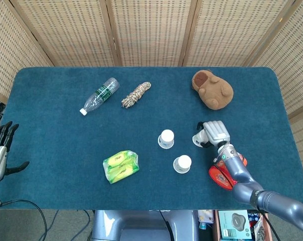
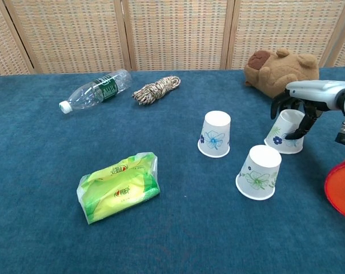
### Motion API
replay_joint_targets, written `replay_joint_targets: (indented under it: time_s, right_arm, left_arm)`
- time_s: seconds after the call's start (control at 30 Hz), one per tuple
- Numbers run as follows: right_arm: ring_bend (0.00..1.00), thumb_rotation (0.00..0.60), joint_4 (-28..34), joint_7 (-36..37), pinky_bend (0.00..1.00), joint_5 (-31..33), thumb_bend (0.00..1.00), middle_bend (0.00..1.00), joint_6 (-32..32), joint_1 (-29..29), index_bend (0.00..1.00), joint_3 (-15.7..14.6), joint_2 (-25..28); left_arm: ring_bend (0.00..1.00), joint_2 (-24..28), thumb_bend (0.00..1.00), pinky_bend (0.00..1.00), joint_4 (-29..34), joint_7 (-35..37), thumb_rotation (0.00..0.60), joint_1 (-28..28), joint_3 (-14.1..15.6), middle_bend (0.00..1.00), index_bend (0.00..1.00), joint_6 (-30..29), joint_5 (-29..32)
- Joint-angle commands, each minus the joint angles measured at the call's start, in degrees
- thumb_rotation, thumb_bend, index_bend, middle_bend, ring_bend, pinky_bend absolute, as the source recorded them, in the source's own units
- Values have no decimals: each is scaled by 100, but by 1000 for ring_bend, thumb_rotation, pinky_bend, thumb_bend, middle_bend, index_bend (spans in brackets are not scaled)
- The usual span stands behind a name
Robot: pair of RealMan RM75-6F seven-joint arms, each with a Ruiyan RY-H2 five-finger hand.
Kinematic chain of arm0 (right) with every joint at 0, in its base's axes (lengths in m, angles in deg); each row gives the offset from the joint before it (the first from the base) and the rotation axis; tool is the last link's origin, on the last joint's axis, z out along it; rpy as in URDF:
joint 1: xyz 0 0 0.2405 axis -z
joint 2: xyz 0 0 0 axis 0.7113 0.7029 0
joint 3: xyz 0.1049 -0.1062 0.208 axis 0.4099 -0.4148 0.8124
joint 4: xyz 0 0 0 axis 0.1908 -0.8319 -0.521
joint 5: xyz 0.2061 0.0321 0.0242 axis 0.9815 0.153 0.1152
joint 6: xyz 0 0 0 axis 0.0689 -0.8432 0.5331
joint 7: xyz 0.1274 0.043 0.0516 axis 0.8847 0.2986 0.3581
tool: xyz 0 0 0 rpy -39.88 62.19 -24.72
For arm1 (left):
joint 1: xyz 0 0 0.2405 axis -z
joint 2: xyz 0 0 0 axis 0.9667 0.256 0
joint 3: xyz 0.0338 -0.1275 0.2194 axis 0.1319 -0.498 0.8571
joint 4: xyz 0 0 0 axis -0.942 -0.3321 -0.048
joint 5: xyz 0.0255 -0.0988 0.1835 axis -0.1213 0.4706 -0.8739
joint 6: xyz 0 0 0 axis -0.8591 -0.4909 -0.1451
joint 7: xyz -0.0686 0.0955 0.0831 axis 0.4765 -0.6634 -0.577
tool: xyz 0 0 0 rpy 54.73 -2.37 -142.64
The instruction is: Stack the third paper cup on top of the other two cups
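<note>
Three white paper cups with blue flower prints stand upside down on the blue table. One cup (image 1: 166, 139) (image 2: 215, 134) is at the middle, a second (image 1: 182, 163) (image 2: 258, 172) is nearer the front. My right hand (image 1: 215, 133) (image 2: 301, 101) is wrapped over the third cup (image 1: 197, 140) (image 2: 281, 136). Its fingers curl round the far side and its thumb presses the near right side. That cup leans slightly right. My left hand (image 1: 1, 150) hangs off the table's left edge with fingers spread, holding nothing.
A red round container (image 1: 222, 175) (image 2: 342, 189) lies at the front right, under my right forearm. A brown plush toy (image 1: 212, 89) sits behind the cups. A green packet (image 1: 121, 166), a plastic bottle (image 1: 99, 95) and a rope bundle (image 1: 136, 94) lie to the left.
</note>
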Motion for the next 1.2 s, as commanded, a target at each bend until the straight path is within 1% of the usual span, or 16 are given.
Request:
replay_joint_targets:
  time_s: [0.03,0.2,0.5,0.63,0.73,0.9,0.97,1.0,1.07,1.13,1.17,1.2]
  right_arm:
    - [483,600,145,61,615,-97,385,541,-32,-35,400,31,39]
    - [484,600,502,-1,615,-241,390,539,-127,-165,400,88,56]
    - [484,600,708,-582,615,290,391,538,-302,-538,400,222,-243]
    - [484,600,657,-1009,615,434,391,535,-536,-672,400,163,-433]
    - [484,600,645,-1156,615,628,391,532,-594,-737,400,172,-529]
    - [484,600,546,-1452,615,738,391,528,-727,-808,400,79,-627]
    - [480,600,515,-1514,614,758,391,509,-764,-814,400,50,-648]
    - [450,600,492,-1550,589,778,391,465,-791,-814,380,29,-668]
    - [337,600,486,-1565,489,818,364,329,-785,-812,271,9,-680]
    - [162,600,555,-1566,330,943,245,134,-612,-823,75,-35,-618]
    - [88,600,620,-1585,256,1034,189,62,-506,-839,20,-57,-556]
    - [48,600,674,-1596,209,1091,167,27,-446,-851,3,-69,-515]
  left_arm:
    - [0,-6,161,0,6,-14,600,6,-1,0,0,2,9]
    - [0,-23,162,0,14,-78,600,23,3,0,0,16,31]
    - [0,-16,162,0,10,-112,600,45,10,0,0,72,102]
    - [0,4,162,0,18,-118,600,69,9,0,0,124,140]
    - [0,18,162,0,27,-93,600,70,9,0,0,124,139]
    - [0,45,164,0,33,-30,600,64,11,0,0,120,137]
    - [0,56,164,0,41,-10,600,63,13,0,0,119,130]
    - [0,64,164,0,40,5,600,65,16,0,0,124,125]
    - [0,69,163,0,39,18,600,64,17,0,0,121,119]
    - [0,72,163,0,37,26,600,63,17,0,0,115,120]
    - [0,69,163,0,34,17,600,63,13,0,0,107,127]
    - [0,65,163,0,31,-1,600,62,7,0,0,95,136]
